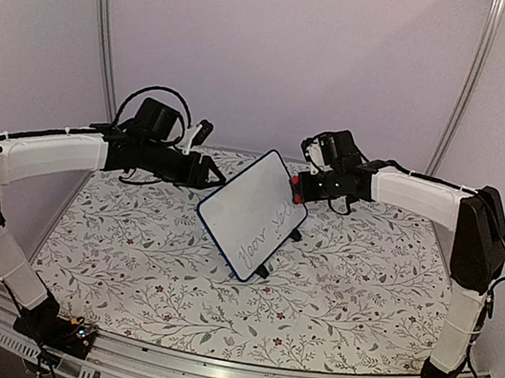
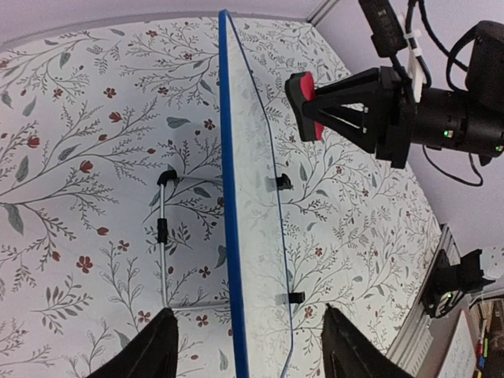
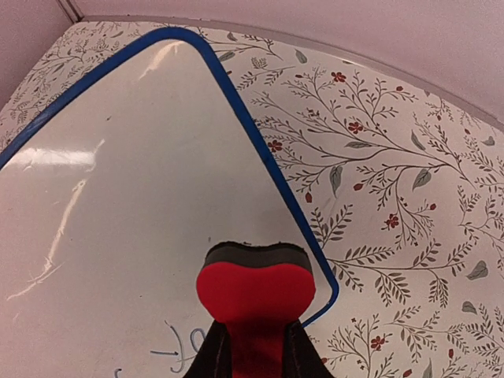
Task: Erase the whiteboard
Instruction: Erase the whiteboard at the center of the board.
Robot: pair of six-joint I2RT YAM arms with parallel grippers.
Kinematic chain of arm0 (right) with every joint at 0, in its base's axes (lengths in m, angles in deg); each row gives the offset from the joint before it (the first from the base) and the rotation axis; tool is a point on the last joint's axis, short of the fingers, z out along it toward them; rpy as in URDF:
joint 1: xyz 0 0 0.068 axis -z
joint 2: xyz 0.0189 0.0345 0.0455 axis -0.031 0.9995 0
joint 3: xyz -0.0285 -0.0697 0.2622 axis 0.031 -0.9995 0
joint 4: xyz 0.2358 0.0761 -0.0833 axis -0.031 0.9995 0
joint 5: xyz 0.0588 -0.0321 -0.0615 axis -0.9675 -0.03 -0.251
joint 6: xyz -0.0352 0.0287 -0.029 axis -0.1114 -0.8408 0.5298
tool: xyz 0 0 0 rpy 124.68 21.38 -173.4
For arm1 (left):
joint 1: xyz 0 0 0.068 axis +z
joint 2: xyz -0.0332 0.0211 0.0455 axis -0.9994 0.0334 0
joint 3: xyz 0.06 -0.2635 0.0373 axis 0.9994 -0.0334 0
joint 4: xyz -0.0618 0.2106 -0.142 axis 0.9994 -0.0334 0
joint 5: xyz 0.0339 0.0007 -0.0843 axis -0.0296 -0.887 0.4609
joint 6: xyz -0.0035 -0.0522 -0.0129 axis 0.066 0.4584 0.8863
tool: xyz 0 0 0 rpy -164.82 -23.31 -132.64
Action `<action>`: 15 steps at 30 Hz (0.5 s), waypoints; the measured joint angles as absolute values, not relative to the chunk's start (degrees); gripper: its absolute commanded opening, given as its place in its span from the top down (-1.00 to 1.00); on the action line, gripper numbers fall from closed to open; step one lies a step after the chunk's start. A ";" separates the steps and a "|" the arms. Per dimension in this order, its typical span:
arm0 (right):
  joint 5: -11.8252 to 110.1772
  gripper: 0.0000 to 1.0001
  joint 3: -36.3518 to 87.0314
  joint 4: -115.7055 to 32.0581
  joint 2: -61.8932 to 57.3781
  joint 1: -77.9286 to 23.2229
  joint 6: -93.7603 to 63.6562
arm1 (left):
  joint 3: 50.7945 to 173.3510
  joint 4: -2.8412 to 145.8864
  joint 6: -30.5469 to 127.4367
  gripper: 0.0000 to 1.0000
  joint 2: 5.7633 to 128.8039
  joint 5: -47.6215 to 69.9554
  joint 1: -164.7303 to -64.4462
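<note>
Whiteboard [image 1: 251,210] white, blue frame; eraser [image 3: 256,287] red, dark felt; tablecloth [image 1: 351,293] floral, grey-red.

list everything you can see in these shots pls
whiteboard: one, white with a dark blue frame, standing tilted mid-table, handwriting on its lower part
feet: two, black, on the board's edge
wire stand: one, silver, on the cloth behind the board
eraser: one, red with a dark pad, at the board's right corner
cloth: one, white with a leaf and red flower print, covering the table
poles: two, silver, at the back
arms: two, white and black, left and right
left gripper: one, black, open astride the board's edge
right gripper: one, black, shut on the eraser
</note>
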State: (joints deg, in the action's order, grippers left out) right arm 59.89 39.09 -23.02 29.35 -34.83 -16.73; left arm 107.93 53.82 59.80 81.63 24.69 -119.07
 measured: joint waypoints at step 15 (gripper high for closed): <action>61.00 0.89 40.01 -25.67 32.19 -34.85 -22.65 | 105.51 56.51 59.67 0.49 82.64 25.91 -119.60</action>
